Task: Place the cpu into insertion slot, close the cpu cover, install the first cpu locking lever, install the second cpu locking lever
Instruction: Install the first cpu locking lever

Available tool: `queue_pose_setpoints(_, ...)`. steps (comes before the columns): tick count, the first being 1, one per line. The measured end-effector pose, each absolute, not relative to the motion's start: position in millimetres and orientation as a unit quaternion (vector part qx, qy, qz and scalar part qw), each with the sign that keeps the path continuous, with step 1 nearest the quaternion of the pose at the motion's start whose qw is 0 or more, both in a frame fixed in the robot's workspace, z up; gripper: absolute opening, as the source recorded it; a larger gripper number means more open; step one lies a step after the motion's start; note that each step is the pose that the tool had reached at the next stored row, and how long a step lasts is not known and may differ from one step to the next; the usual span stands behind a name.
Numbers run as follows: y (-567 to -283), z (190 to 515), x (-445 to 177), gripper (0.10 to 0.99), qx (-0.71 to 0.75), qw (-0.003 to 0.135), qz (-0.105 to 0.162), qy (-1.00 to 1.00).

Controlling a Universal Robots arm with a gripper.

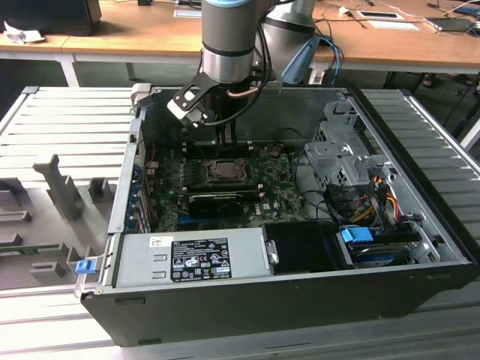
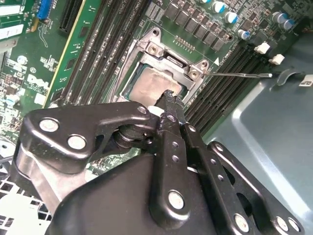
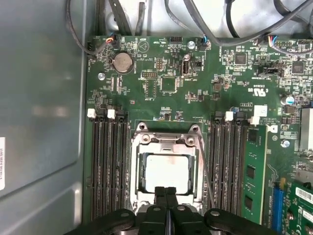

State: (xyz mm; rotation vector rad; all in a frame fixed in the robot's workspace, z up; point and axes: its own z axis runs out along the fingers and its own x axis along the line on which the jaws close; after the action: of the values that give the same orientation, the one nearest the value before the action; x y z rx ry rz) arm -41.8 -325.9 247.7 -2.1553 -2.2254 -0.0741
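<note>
The cpu (image 3: 167, 171) (image 2: 149, 87) lies flat in the insertion slot (image 3: 141, 175), its dull metal face showing through the cut-out of the silver cpu cover (image 3: 166, 145) (image 2: 191, 78), which lies down over it. A thin locking lever (image 3: 206, 169) (image 2: 239, 75) runs along one side of the socket. My gripper (image 3: 165, 192) (image 2: 170, 98) is shut with nothing between its fingers, the tips at the cover's near edge, just above the cpu. In the exterior view the gripper (image 1: 225, 141) hangs over the socket (image 1: 223, 169) inside the open computer case.
Black memory slots (image 3: 105, 166) flank the socket on both sides, with a green memory stick (image 3: 253, 171) fitted. A long black card (image 1: 217, 201) lies in front of the socket. Cables (image 1: 352, 202), a drive cage (image 1: 337, 154) and the power supply (image 1: 191, 259) crowd the case.
</note>
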Motion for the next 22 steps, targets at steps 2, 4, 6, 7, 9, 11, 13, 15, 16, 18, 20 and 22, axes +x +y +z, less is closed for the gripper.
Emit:
queue_pose_setpoints(2,-325.9,256.2,-41.8,0.106,-0.695,0.021,-0.024,-0.718)
queue_pose_setpoints(4,-325.9,262.0,-41.9,0.106,-0.695,0.021,-0.024,-0.718)
queue_pose_setpoints(6,-325.8,262.2,-42.4,0.106,-0.691,0.021,-0.024,-0.722)
queue_pose_setpoints(7,-325.9,262.3,-42.5,0.106,-0.680,0.022,-0.024,-0.732)
queue_pose_setpoints(9,-325.9,262.3,-42.5,0.106,-0.665,0.022,-0.023,-0.746)
queue_pose_setpoints(11,-325.9,262.3,-42.5,0.106,-0.635,0.023,-0.022,-0.772)
queue_pose_setpoints(13,-325.9,262.3,-42.5,0.106,-0.619,0.023,-0.022,-0.785)
queue_pose_setpoints(15,-325.9,262.3,-42.5,0.106,-0.609,0.024,-0.021,-0.792)
queue_pose_setpoints(16,-325.9,262.3,-42.5,0.106,-0.603,0.024,-0.021,-0.797)
queue_pose_setpoints(18,-325.9,262.3,-42.5,0.106,-0.592,0.024,-0.021,-0.805)
queue_pose_setpoints(20,-325.9,262.3,-42.5,0.106,-0.582,0.024,-0.020,-0.813)
queue_pose_setpoints(22,-325.9,262.3,-42.5,0.106,-0.573,0.025,-0.020,-0.819)
